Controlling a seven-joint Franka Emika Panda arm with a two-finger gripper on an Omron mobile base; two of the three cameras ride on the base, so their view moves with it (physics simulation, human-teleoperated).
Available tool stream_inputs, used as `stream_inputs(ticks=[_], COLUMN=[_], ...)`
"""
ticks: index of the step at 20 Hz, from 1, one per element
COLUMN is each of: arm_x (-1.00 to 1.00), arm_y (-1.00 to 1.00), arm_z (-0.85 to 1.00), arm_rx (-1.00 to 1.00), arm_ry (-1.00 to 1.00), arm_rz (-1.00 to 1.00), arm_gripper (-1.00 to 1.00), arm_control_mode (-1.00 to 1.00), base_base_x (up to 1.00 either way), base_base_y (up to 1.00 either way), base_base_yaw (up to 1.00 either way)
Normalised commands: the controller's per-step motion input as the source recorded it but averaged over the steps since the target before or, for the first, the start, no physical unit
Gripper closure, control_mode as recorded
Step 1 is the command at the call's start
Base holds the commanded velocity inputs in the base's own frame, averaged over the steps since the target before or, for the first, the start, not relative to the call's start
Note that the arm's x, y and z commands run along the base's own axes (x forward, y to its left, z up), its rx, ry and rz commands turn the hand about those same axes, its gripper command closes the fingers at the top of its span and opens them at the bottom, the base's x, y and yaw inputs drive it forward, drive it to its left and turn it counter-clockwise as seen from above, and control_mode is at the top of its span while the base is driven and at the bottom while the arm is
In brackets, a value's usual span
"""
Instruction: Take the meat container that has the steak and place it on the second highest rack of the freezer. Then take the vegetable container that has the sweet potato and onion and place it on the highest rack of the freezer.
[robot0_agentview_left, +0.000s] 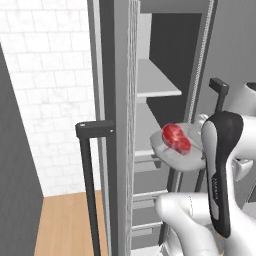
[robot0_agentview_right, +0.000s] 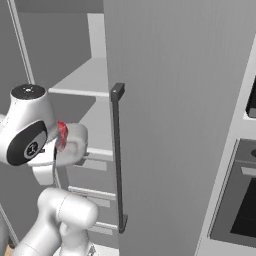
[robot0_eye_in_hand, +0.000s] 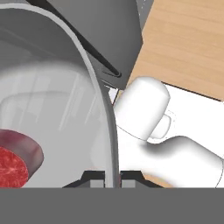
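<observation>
**Steak container held at the open freezer**

The gripper (robot0_eye_in_hand: 112, 181) is closed tight on the rim of the meat container (robot0_eye_in_hand: 65, 109), its two fingertips (robot0_eye_in_hand: 94, 178) pinching the grey edge from either side. The steak (robot0_agentview_left: 176, 137) lies inside the shallow pale container (robot0_agentview_left: 172, 152), which the arm carries in the air in front of the open freezer (robot0_agentview_left: 150, 125), level with the gap beneath the highest rack (robot0_agentview_left: 157, 82). In the right base view the steak (robot0_agentview_right: 62, 134) peeks out red behind the robot's wrist. The freezer door's dark bar handle (robot0_agentview_right: 118, 157) stands just beside it.
</observation>
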Motion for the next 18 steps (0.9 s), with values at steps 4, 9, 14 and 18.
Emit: stream_inputs(ticks=[4, 9, 14, 18], arm_x=[0.38, 0.55, 0.64, 0.85], arm_y=[0.06, 0.00, 0.01, 0.16], arm_z=[-0.07, -0.46, -0.52, -0.41], arm_rx=[-0.01, 0.00, 0.00, 0.00], arm_ry=[0.00, 0.02, 0.00, 0.00], arm_rz=[-0.10, -0.12, -0.07, -0.02], arm_gripper=[1.00, 1.00, 1.00, 1.00], arm_control_mode=[-1.00, -1.00, -1.00, -1.00], base_base_x=[0.00, 0.00, 0.00, 0.00], base_base_y=[0.00, 0.00, 0.00, 0.00], base_base_yaw=[0.00, 0.00, 0.00, 0.00])
